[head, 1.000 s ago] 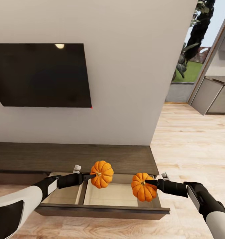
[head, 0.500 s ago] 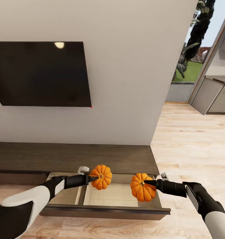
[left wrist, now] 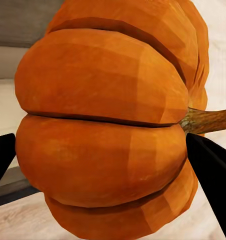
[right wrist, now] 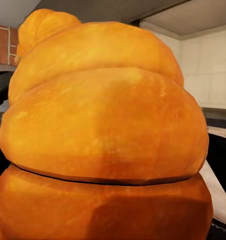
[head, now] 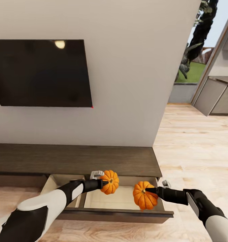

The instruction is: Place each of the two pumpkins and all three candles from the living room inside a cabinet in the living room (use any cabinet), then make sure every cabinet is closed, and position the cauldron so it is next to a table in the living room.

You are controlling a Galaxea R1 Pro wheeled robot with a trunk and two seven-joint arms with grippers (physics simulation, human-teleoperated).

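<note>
Orange pumpkins [head: 109, 182] [head: 144, 195] gripped in both jaws, above open cabinet drawer [head: 124, 201]; television [head: 39, 72] overhead

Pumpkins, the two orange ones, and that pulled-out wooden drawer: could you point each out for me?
left pumpkin [head: 110, 182], head view, on its ribbed orange side.
right pumpkin [head: 142, 196], head view, on its orange body.
open drawer [head: 115, 215], head view, on its dark front panel.

My arms hid part of the cabinet's [head: 93, 159] open drawer [head: 114, 200]; up close, each pumpkin [left wrist: 107, 130] [right wrist: 102, 145] overran its wrist picture's edges.
</note>
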